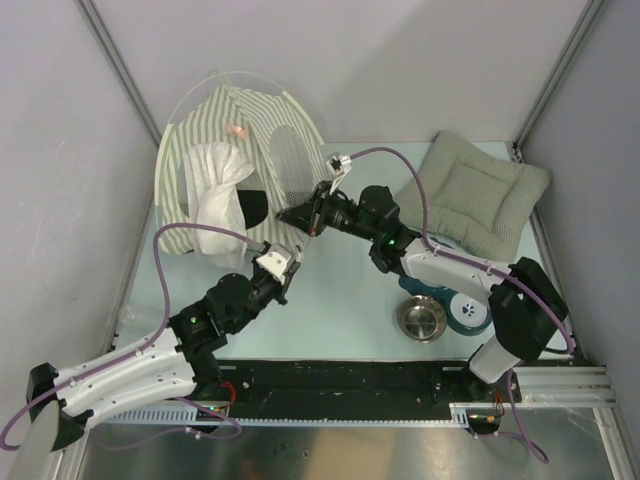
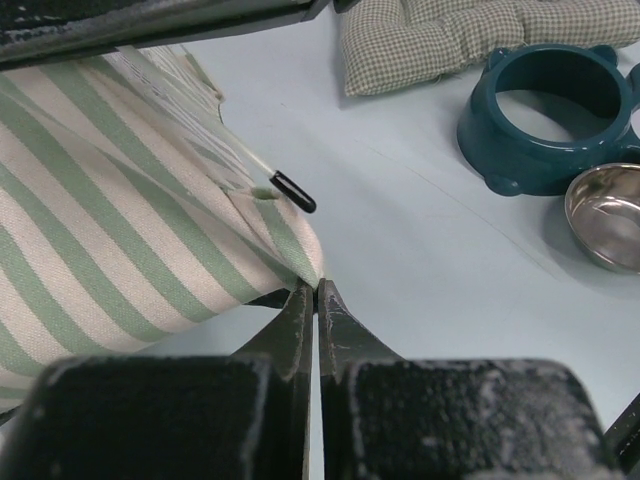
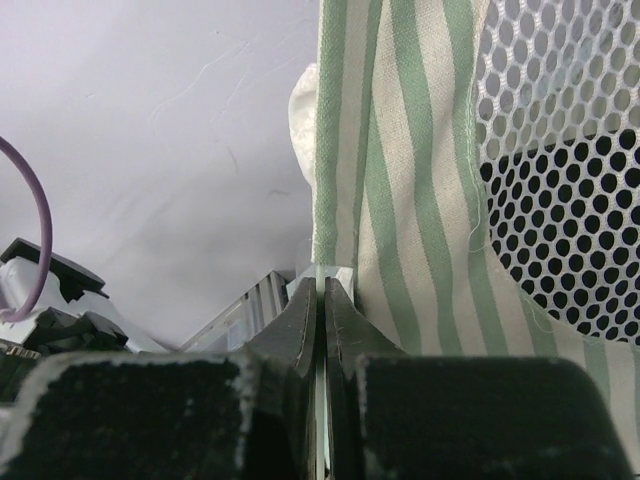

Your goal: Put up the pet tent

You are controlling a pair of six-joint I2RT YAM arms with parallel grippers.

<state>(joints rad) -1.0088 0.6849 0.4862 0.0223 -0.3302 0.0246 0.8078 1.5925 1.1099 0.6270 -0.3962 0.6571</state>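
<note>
Pet tent: far left of the table, half raised, fabric slack.
Left hand: clenched on its near corner.
Right hand: clenched on its striped edge.
Progress: seemingly midway; stretching and standing it up remain.

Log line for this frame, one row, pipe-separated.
left gripper: shut on corner of green-and-white striped fabric pet tent | right gripper: shut on tent hem beside perforated mesh window | tent: far-left of table
</note>
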